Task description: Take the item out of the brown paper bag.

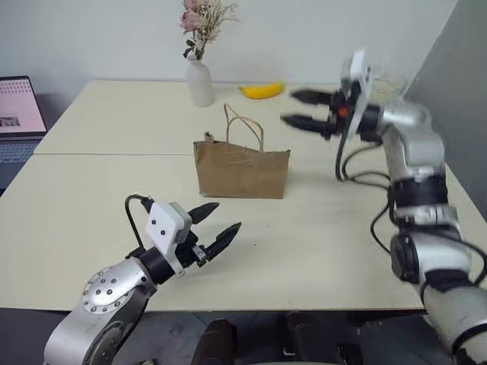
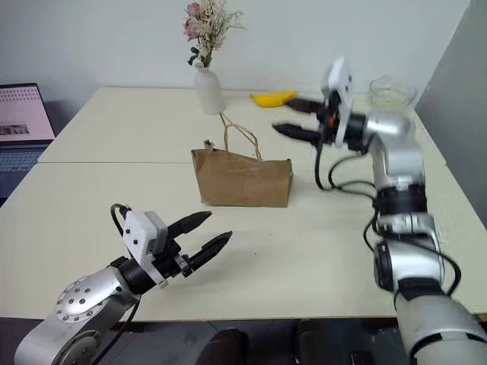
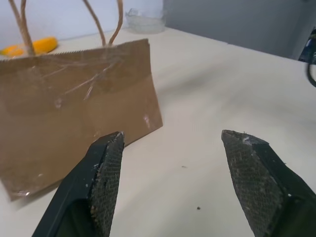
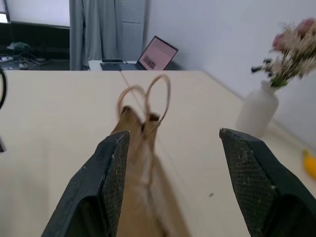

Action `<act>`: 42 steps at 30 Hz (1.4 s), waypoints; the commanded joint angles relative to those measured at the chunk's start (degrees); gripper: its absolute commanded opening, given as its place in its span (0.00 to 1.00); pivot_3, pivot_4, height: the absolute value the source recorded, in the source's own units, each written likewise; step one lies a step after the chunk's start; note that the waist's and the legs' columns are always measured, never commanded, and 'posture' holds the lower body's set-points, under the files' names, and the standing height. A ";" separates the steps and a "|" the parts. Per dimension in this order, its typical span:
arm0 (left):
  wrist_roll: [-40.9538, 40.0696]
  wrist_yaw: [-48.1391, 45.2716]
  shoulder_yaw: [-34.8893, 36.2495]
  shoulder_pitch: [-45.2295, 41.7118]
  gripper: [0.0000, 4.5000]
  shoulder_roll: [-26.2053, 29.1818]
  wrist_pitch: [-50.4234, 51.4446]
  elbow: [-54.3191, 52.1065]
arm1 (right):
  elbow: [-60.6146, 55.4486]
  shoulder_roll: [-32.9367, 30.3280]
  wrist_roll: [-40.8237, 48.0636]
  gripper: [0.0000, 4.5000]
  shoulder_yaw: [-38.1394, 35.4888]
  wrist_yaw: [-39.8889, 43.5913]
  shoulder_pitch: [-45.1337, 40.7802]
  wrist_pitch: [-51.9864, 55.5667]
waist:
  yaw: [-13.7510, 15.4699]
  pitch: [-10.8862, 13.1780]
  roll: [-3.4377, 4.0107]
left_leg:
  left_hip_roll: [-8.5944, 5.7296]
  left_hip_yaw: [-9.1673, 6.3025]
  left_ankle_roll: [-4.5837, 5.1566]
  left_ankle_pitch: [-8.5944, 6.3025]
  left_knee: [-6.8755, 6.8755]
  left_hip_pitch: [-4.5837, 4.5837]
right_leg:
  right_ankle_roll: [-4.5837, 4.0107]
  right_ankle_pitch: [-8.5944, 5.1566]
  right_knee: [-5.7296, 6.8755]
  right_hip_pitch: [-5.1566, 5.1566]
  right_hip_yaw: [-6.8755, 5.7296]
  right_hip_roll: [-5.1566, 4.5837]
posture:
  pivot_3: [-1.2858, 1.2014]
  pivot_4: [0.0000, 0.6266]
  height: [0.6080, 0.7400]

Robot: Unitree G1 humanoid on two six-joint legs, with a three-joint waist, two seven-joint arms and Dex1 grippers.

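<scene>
The bag [image 1: 242, 170] stands upright on the desk [image 1: 99, 198], its mouth pressed nearly flat and its two loop handles [image 1: 245, 126] rising above the rim. The item cannot be seen; it is judged to be inside the bag.

The left gripper [image 1: 215, 225] is held low in front of the bag with its fingers spread apart and empty. The right gripper [image 1: 303, 109] is held above and beside the bag's right end, level with the handles — likewise spread and empty.

Handling is judged as follows:
- The bag is thin, creased paper — light, easily crushed, prone to sliding or tipping when pushed. It is best steadied at the rim or a handle.
- The mouth must be spread before entry.
- The item, if smooth and rounded, may slip; it should be pinched across its middle.
</scene>
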 commanded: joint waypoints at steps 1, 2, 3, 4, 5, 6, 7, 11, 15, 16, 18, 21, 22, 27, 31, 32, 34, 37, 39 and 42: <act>0.34 0.39 4.72 -1.74 0.73 0.99 -1.46 1.58 | -19.98 -0.79 3.01 0.67 -0.45 -7.45 8.42 7.39 | -0.09 0.01 0.02 | 0.03 -0.01 0.00 0.00 0.01 0.03 | 0.00 -0.01 0.03 0.00 -0.01 0.03 | 0.52 0.24 1.00; 0.57 0.36 5.55 -2.74 0.73 1.51 -1.38 2.47 | -24.05 -1.62 2.35 0.67 0.51 -8.80 11.69 8.14 | -0.10 0.01 0.02 | 0.05 -0.05 0.00 0.00 0.01 0.04 | 0.00 -0.01 0.04 0.01 -0.05 0.06 | 0.52 0.24 1.00; 0.73 0.17 6.22 -3.59 0.73 2.02 -1.33 3.34 | -27.36 -2.74 1.38 0.67 1.77 -9.72 14.42 8.48 | -0.12 0.01 0.02 | 0.05 -0.08 0.00 0.00 0.00 0.05 | 0.00 -0.01 0.04 0.02 -0.09 0.08 | 0.52 0.24 1.00; 0.68 0.21 6.86 -4.47 0.73 2.50 -0.86 4.24 | -30.11 -3.92 0.24 0.67 3.05 -10.59 16.83 8.46 | -0.15 0.01 0.02 | 0.06 -0.09 0.00 0.00 0.01 0.06 | 0.00 -0.02 0.05 0.02 -0.12 0.11 | 0.52 0.24 1.00; 0.51 -0.16 7.45 -5.95 0.73 3.14 -0.62 5.65 | -33.55 -4.99 -1.13 0.67 4.25 -12.34 19.90 8.97 | -0.17 0.01 0.02 | 0.06 -0.09 0.00 0.00 0.01 0.07 | 0.00 -0.02 0.06 0.02 -0.12 0.11 | 0.52 0.24 1.00; 0.40 -0.88 7.73 -7.06 0.73 3.86 -0.65 6.84 | -36.50 -5.51 -1.66 0.67 5.05 -14.12 22.27 9.98 | -0.16 0.00 0.01 | 0.05 -0.08 0.00 0.00 0.01 0.08 | 0.00 -0.02 0.05 0.03 -0.11 0.11 | 0.52 0.24 1.00; 0.68 -1.64 7.75 -8.07 0.73 4.58 -0.93 7.99 | -39.66 -5.32 -1.36 0.67 5.43 -16.22 24.49 12.21 | -0.18 0.00 0.01 | 0.04 -0.07 0.00 0.00 0.01 0.08 | 0.01 -0.03 0.04 0.03 -0.12 0.11 | 0.52 0.24 1.00; 0.95 -4.23 7.58 -11.09 0.73 6.06 -2.12 12.07 | -48.90 -2.47 1.19 0.67 6.51 -23.78 31.44 21.97 | -0.36 0.00 0.00 | 0.04 -0.01 -0.02 0.00 0.00 0.05 | 0.02 -0.02 0.00 0.01 -0.04 0.12 | 0.52 0.24 1.00; 0.33 -8.95 7.02 -15.25 0.60 7.37 -3.20 17.66 | -54.53 -1.67 -0.21 0.68 9.40 -29.42 38.96 24.94 | -0.13 -0.02 -0.05 | 0.02 -0.07 -0.03 0.00 0.00 0.02 | 0.03 -0.03 -0.06 0.03 -0.11 0.10 | 0.52 0.24 1.00; 0.75 -9.69 6.79 -16.62 0.54 7.66 -3.73 19.18 | -55.30 -1.29 -0.07 0.68 9.33 -30.59 39.64 25.50 | -0.14 -0.01 -0.05 | 0.00 -0.06 -0.03 0.00 0.01 0.02 | 0.03 -0.03 -0.06 0.03 -0.13 0.10 | 0.52 0.24 1.00; 1.48 -11.02 6.24 -20.20 0.40 8.11 -4.61 22.82 | -56.81 -0.46 0.24 0.68 8.73 -32.97 40.55 26.57 | -0.16 0.00 -0.08 | -0.02 -0.06 -0.03 0.00 0.02 0.01 | 0.04 -0.02 -0.06 0.03 -0.11 0.09 | 0.52 0.24 1.00; 5.34 -12.84 3.49 -31.44 0.19 8.39 -7.93 33.91 | -59.75 0.41 0.98 0.68 5.75 -36.27 41.44 28.43 | 0.00 -0.02 -0.16 | -0.03 -0.05 -0.03 0.00 0.04 0.02 | 0.06 -0.01 -0.07 0.04 -0.14 0.11 | 0.52 0.24 1.00; 6.69 -13.74 2.40 -35.39 0.12 8.34 -9.37 38.12 | -60.45 0.44 1.11 0.68 5.03 -37.00 41.51 28.96 | 0.31 -0.02 -0.20 | -0.06 -0.03 -0.03 0.00 0.04 -0.01 | 0.06 -0.01 -0.08 0.06 -0.22 0.16 | 0.52 0.24 1.00; 16.45 -17.63 -4.64 -53.88 0.00 6.26 -21.17 62.85 | -63.37 0.01 2.63 0.68 2.74 -39.52 41.88 31.18 | 0.78 -0.04 -0.22 | -0.09 0.05 -0.03 0.00 0.00 -0.15 | 0.11 0.01 -0.32 0.05 -0.26 0.33 | 0.52 0.24 1.00; 23.54 -20.13 -9.14 -65.85 0.00 3.72 -32.16 84.48 | -64.07 0.40 3.24 0.68 2.02 -41.52 42.80 31.32 | 0.80 -0.04 -0.22 | -0.07 0.10 -0.02 0.00 -0.01 -0.33 | 0.20 0.06 -0.54 0.00 -0.26 0.34 | 0.52 0.24 1.00; 25.07 -20.67 -10.08 -68.13 0.00 3.09 -34.40 89.13 | -64.19 0.46 3.28 0.68 2.09 -41.95 43.15 31.21 | 0.75 -0.04 -0.22 | -0.07 0.12 -0.01 -0.01 -0.01 -0.38 | 0.20 0.06 -0.58 -0.02 -0.25 0.34 | 0.52 0.24 1.00; 27.64 -22.57 -11.88 -71.62 0.00 1.92 -38.09 96.86 | -64.42 0.66 3.46 0.68 2.44 -42.61 43.64 31.09 | 0.79 -0.04 -0.23 | -0.07 0.12 0.00 -0.01 0.00 -0.50 | 0.24 0.04 -0.65 -0.06 -0.26 0.34 | 0.52 0.24 1.00; 29.62 -27.62 -13.41 -74.46 0.00 0.89 -41.21 103.71 | -64.51 0.49 3.91 0.68 2.83 -43.17 44.06 30.77 | 0.78 -0.04 -0.23 | -0.08 0.12 0.00 -0.01 0.01 -0.70 | 0.26 0.03 -0.66 -0.20 -0.28 0.33 | 0.52 0.24 1.00; 29.12 -33.37 -13.56 -75.27 0.00 0.63 -41.53 104.80 | -64.83 -0.18 4.44 0.68 2.73 -42.91 44.79 30.57 | 0.78 -0.04 -0.23 | -0.08 0.10 0.01 -0.02 0.01 -0.76 | 0.28 0.02 -0.67 -0.23 -0.30 0.33 | 0.52 0.24 1.00; 28.21 -41.39 -13.49 -74.56 0.00 1.57 -41.63 102.89 | -65.36 -1.78 5.86 0.68 1.99 -41.60 46.29 30.46 | 0.78 -0.04 -0.23 | -0.07 0.09 0.01 -0.01 0.02 -0.78 | 0.28 0.02 -0.66 -0.24 -0.32 0.33 | 0.52 0.24 1.00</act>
